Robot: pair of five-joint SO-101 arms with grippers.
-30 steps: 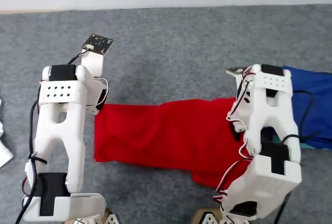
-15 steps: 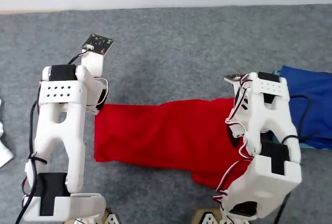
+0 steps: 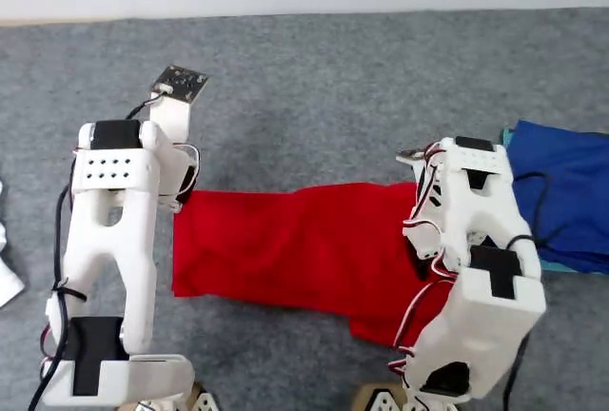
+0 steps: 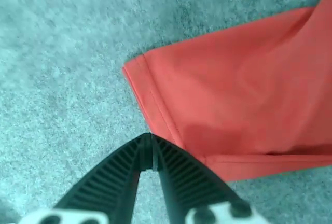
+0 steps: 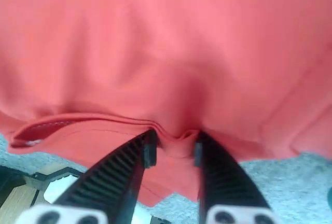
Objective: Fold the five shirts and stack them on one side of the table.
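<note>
A grey, felt-like table (image 3: 314, 88) seen from above, with two white robot arms reaching in from the near edge. At the far left edge lies a scrap of white cloth (image 3: 6, 283), well apart from everything else.

The left arm (image 3: 109, 240) stands on the left side of the table. Its wrist view shows the left gripper (image 4: 151, 154) with its black ribbed fingers pressed together. The tips meet in the air above the hemmed left edge of the red shirt (image 3: 295, 244).

The red shirt lies flat across the middle of the table as a long band running left to right. Its left end is beside the left arm and its right end is under the right arm. A smaller flap of it juts toward the near edge on the right.

The right arm (image 3: 476, 278) leans over the shirt's right end. The right gripper (image 5: 174, 149) pinches the red cloth — a small ridge of a doubled edge is bunched up between its two fingers (image 5: 129, 167).

At the right edge of the table lies a blue shirt (image 3: 571, 183), partly behind the right arm, with a strip of teal fabric (image 3: 557, 262) showing at its near side.
</note>
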